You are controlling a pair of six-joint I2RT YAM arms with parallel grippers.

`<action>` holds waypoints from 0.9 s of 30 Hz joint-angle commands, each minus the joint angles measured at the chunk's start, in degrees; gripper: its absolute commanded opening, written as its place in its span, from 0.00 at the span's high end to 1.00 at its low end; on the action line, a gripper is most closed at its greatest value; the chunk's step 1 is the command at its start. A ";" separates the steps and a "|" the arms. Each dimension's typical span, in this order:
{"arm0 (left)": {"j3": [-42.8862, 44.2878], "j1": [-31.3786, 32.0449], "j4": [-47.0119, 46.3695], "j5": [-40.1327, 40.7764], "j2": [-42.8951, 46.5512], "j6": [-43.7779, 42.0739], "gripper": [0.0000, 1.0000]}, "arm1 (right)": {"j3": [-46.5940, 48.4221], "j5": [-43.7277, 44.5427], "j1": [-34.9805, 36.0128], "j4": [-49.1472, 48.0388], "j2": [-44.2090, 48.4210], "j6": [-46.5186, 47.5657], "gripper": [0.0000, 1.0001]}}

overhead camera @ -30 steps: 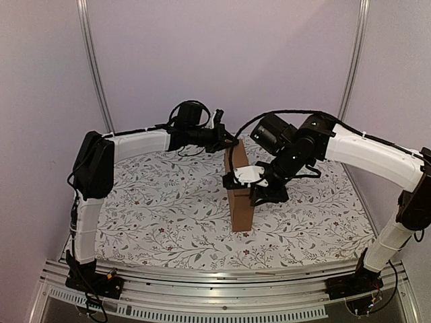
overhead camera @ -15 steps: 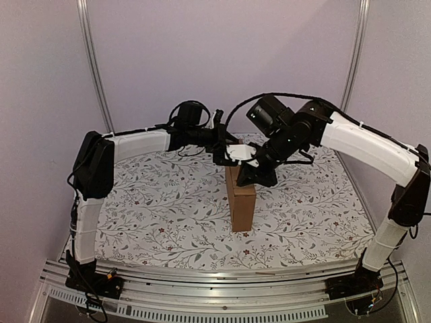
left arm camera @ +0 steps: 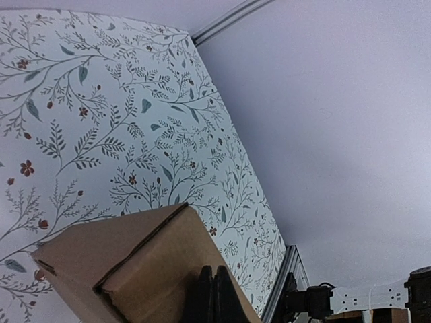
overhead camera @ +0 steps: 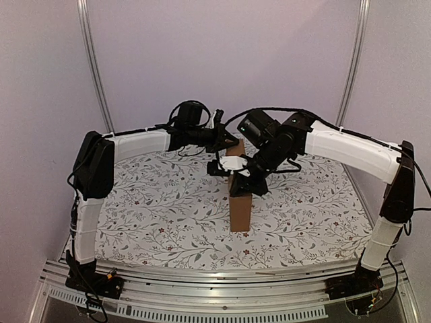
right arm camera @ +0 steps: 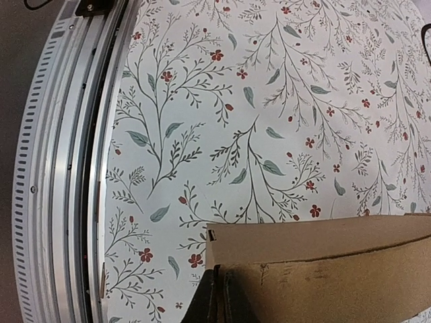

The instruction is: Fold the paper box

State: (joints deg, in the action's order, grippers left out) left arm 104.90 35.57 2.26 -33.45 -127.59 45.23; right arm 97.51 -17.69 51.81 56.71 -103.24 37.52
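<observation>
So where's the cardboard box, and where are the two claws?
cardboard box (overhead camera: pixel 240 212), overhead view, its brown front face.
left gripper (left arm camera: pixel 214 270), left wrist view, between its closed fingertips.
right gripper (right arm camera: pixel 218 269), right wrist view, between its closed fingertips.

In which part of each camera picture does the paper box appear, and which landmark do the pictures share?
Top external: the paper box stands on end at the centre.
Left wrist: the box fills the bottom, left of centre.
Right wrist: the box lies bottom right.
Shared landmark: the floral tablecloth.
</observation>
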 commanded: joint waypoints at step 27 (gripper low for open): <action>-28.08 1.64 9.70 20.68 36.17 -10.48 0.90 | 18.84 -18.71 -22.34 -30.60 -12.72 -34.16 0.98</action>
State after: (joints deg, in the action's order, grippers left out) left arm 83.77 35.77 7.60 -16.53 -93.76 35.90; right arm 109.47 -26.44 32.18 34.74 -108.38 16.25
